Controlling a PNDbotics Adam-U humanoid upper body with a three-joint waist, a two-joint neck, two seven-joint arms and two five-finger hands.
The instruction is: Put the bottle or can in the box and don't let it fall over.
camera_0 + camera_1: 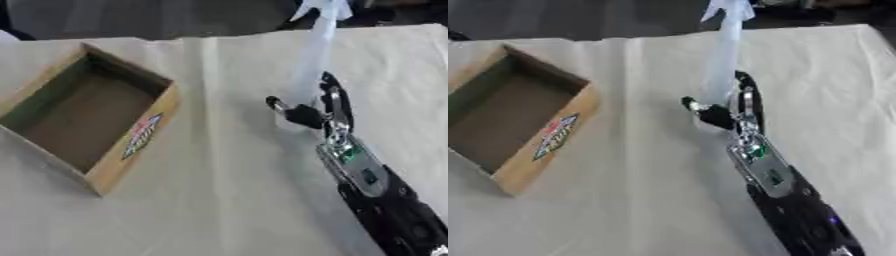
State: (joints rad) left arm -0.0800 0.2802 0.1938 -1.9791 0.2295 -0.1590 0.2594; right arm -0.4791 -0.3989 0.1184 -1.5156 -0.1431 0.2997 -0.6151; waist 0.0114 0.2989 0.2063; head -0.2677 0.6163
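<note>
Black and silver, the robot's right arm comes up from the bottom right corner of the left eye view. Its right hand sits at the foot of a tall, see-through plastic bottle. The fingers curl round the far side of the bottle and the thumb pokes out on the near left, so the bottle is between them but not gripped. The bottle stands up on the desk, which has a pale cloth on it. An open brown cardboard box lies well apart on the left.

Seen from the right eye view, the bottle leans a little to the right. Its white top reaches the far edge of the desk.
</note>
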